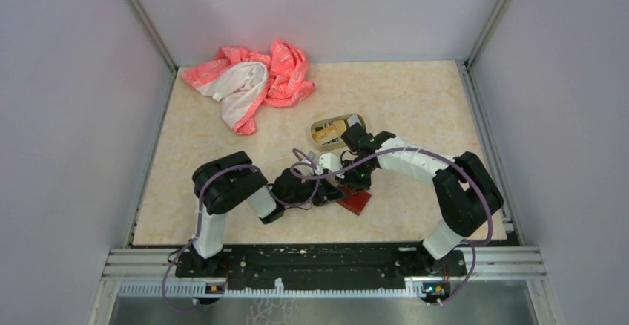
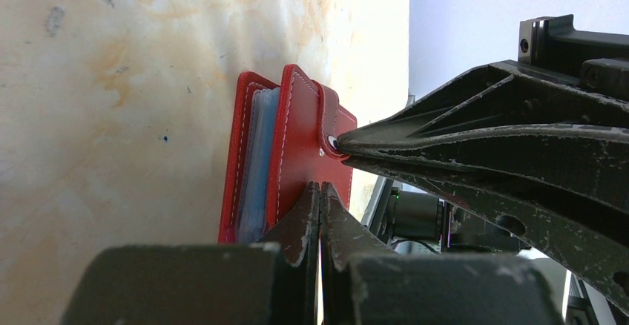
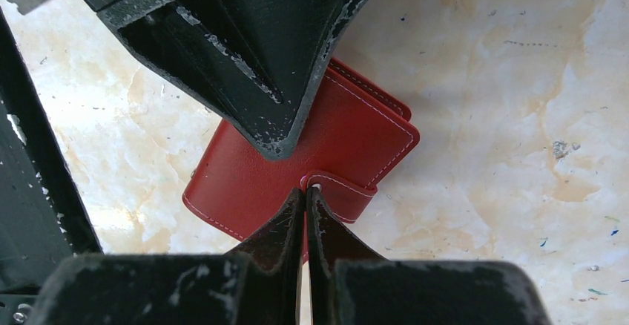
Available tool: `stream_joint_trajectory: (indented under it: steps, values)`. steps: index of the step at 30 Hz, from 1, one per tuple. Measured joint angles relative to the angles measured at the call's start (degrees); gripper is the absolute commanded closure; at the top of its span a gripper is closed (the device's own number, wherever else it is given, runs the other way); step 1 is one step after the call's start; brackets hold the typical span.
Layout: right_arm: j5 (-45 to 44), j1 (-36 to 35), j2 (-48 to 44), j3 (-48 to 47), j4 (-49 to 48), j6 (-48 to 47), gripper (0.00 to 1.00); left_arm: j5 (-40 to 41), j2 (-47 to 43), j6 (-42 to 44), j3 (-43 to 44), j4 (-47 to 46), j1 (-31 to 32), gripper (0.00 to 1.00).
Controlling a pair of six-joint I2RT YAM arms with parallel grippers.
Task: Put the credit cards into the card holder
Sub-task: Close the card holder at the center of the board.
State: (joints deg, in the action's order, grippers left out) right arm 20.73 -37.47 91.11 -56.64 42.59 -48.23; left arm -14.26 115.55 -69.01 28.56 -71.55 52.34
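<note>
The dark-red card holder (image 1: pixel 357 203) lies folded on the table, its snap tab (image 3: pixel 348 194) wrapped over the edge. Greyish-blue inner pockets (image 2: pixel 259 158) show between its covers. My left gripper (image 2: pixel 320 185) is shut, its tips resting on the red cover (image 2: pixel 300 143) with nothing between them. My right gripper (image 3: pixel 305 190) is shut too, its tips touching the snap on the tab. Each arm's fingers show in the other's wrist view: the right fingers (image 2: pixel 460 143) and the left fingers (image 3: pixel 237 58). A yellow-gold and a grey credit card (image 1: pixel 328 134) lie in a tan tin.
The tan rounded tin tray (image 1: pixel 354 120) stands just behind the two grippers. A pink and white cloth (image 1: pixel 252 80) lies bunched at the back left. Grey walls with metal rails enclose the beige table (image 1: pixel 415 95).
</note>
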Motion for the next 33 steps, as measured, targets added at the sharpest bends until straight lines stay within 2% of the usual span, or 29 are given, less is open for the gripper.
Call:
stream_joint_trajectory:
  steps: [33]
  values:
    - [-2.3, -2.6, 0.4, -0.5, 1.5, -3.8, 1.0, -0.3, 0.6, -0.5, -0.8, -1.8, -0.3, 1.0]
